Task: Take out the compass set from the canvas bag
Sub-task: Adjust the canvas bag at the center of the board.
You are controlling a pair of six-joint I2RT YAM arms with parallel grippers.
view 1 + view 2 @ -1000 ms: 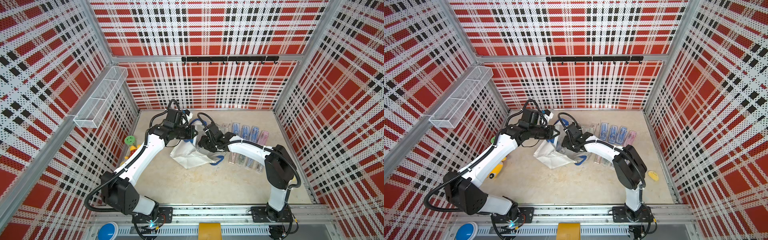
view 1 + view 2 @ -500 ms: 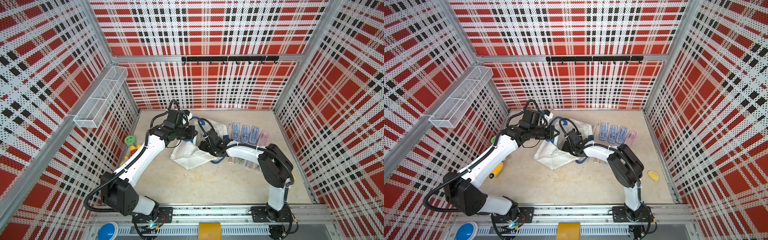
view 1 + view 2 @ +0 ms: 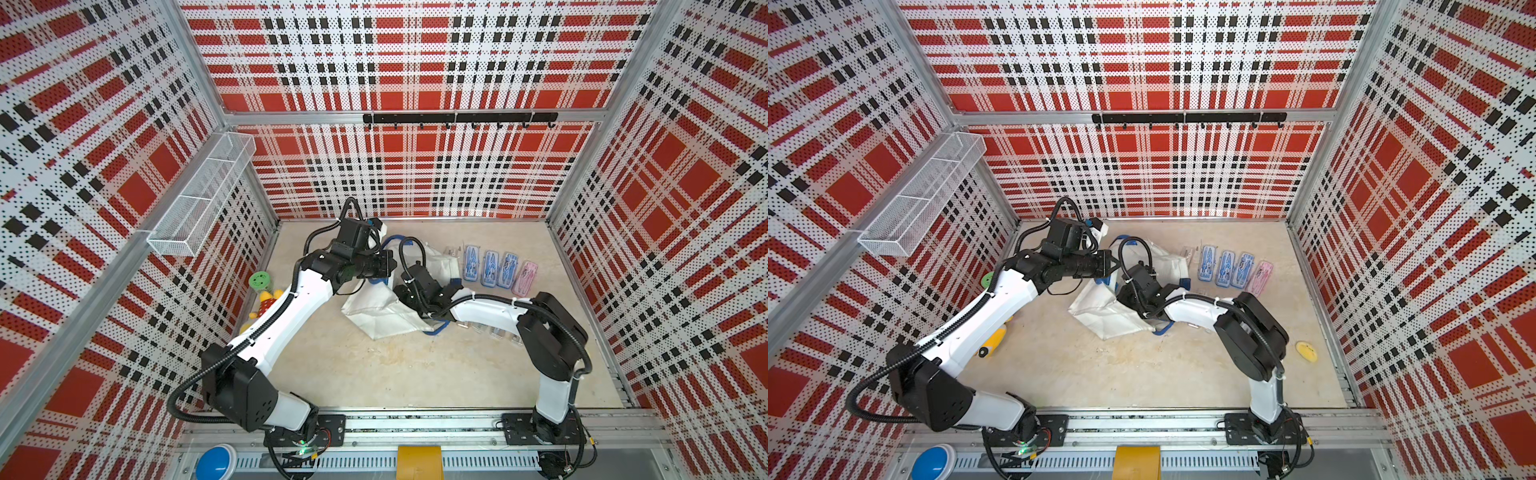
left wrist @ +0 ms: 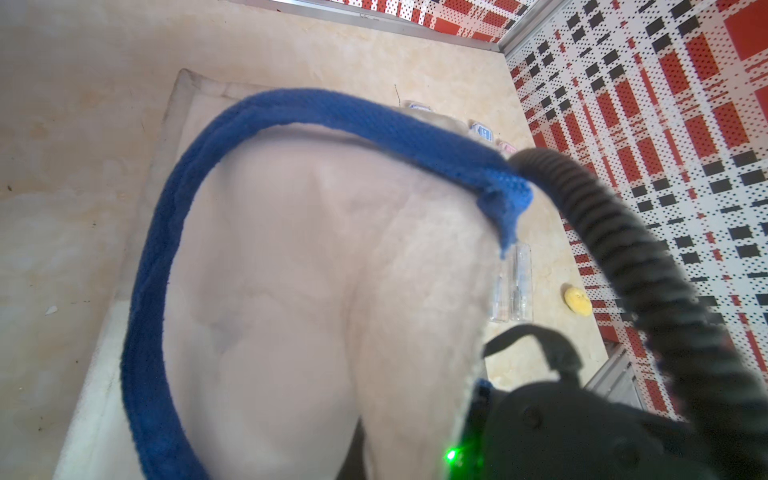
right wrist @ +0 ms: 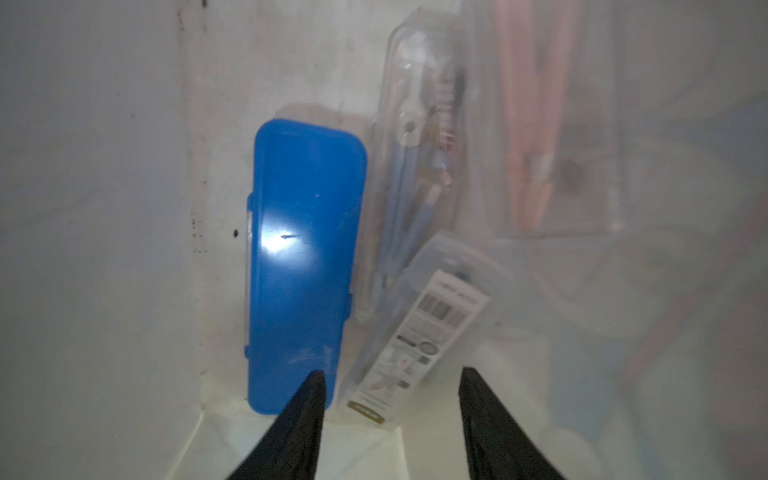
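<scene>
The white canvas bag (image 3: 374, 312) lies on its side mid-table in both top views, mouth toward the back. My left gripper (image 3: 390, 266) is shut on its rim, holding the mouth up. Its jaws are hidden by fabric in the left wrist view, where the blue handle (image 4: 332, 112) arcs over the bag (image 4: 291, 270). My right wrist (image 3: 417, 286) reaches into the mouth. Inside, my right gripper (image 5: 392, 370) is open. Its fingertips (image 5: 309, 399) straddle the near end of a clear labelled compass set (image 5: 432, 328) without touching. A blue case (image 5: 299, 266) lies beside it, and other clear sets (image 5: 415, 187) lie behind.
Several blue and pink compass cases (image 3: 496, 270) lie in a row right of the bag, and clear cases (image 3: 490, 330) lie under the right forearm. Toys (image 3: 262, 291) sit by the left wall. A yellow piece (image 3: 1306, 351) lies at the right. A wire basket (image 3: 199, 199) hangs on the left wall.
My right arm has pushed leftward and deeper into the bag's mouth, and its jaws have narrowed somewhat. The left gripper has kept its hold in place.
</scene>
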